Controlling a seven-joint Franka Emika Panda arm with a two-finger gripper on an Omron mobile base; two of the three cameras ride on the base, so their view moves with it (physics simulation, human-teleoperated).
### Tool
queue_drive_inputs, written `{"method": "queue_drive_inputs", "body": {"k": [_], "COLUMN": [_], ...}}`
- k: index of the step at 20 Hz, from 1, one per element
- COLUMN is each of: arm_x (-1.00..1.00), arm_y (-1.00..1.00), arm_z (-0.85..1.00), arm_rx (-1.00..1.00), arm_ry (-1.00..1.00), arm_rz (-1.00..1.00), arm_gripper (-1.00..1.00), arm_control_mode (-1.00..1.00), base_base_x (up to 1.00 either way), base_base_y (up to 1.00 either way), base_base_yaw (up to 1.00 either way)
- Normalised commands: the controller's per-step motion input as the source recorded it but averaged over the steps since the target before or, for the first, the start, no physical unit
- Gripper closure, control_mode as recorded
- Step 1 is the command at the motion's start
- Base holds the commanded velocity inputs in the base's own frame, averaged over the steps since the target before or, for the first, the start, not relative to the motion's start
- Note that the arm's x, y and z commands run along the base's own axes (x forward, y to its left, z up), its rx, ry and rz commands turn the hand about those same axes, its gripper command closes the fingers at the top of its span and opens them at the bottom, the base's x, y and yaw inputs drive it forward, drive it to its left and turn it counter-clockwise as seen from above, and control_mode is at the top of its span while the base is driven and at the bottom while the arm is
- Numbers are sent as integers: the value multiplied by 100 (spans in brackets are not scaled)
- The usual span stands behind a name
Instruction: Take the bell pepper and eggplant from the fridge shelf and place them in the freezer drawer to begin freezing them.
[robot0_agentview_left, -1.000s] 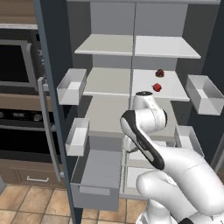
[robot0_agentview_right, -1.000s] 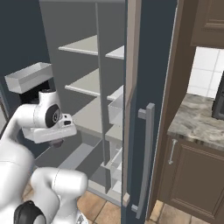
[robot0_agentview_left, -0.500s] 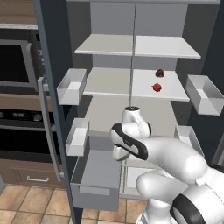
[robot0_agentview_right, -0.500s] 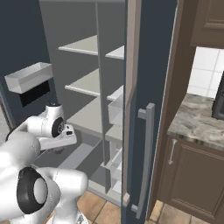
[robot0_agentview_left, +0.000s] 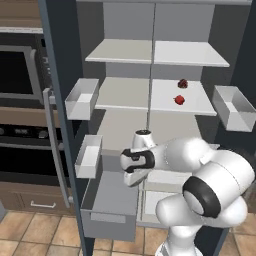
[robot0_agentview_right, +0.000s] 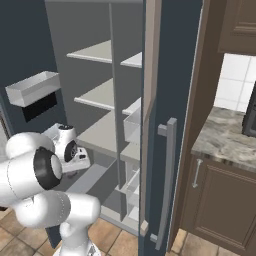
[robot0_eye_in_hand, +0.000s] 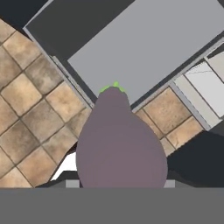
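The dark purple eggplant (robot0_eye_in_hand: 120, 140) with its green stem cap pointing away bulks large in the hand view, gripped between my fingers, which it hides. My gripper (robot0_agentview_left: 131, 176) is shut on it and points down over the open grey freezer drawer (robot0_agentview_left: 112, 200), whose flat floor (robot0_eye_in_hand: 144, 48) lies below the eggplant. From the right base view my hand (robot0_agentview_right: 75, 159) hangs low in front of the fridge. The bright red bell pepper (robot0_agentview_left: 179, 100) rests on the white fridge shelf (robot0_agentview_left: 165, 105), up and to the right of my gripper.
A darker maroon round object (robot0_agentview_left: 183, 83) sits behind the pepper. Door bins (robot0_agentview_left: 82, 97) (robot0_agentview_left: 89, 155) hang at left, another bin (robot0_agentview_left: 232, 107) at right. An oven (robot0_agentview_left: 20, 75) stands at far left. The fridge door handle (robot0_agentview_right: 170, 175) and a stone counter (robot0_agentview_right: 225, 135) are at right.
My arm has swung down and to the left, away from the shelf, bringing the hand low over the open drawer. The pepper has not moved.
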Motion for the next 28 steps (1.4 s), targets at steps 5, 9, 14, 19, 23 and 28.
{"method": "queue_drive_inputs", "body": {"k": [5,9,14,19,23,28], "arm_x": [30,37,33,33,42,38], "arm_y": [23,18,16,21,30,24], "arm_z": [-48,-44,-54,-52,-52,-58], "arm_rx": [0,0,0,0,0,0], "arm_ry": [0,0,0,0,0,2], "arm_rz": [0,0,0,0,0,0], "arm_gripper": [100,100,100,100,100,100], "arm_control_mode": [-100,-100,-100,-100,-100,-100], "base_base_x": [0,0,0,0,0,0], "base_base_y": [0,0,0,0,0,0], "base_base_yaw": [0,0,0,0,0,0]}}
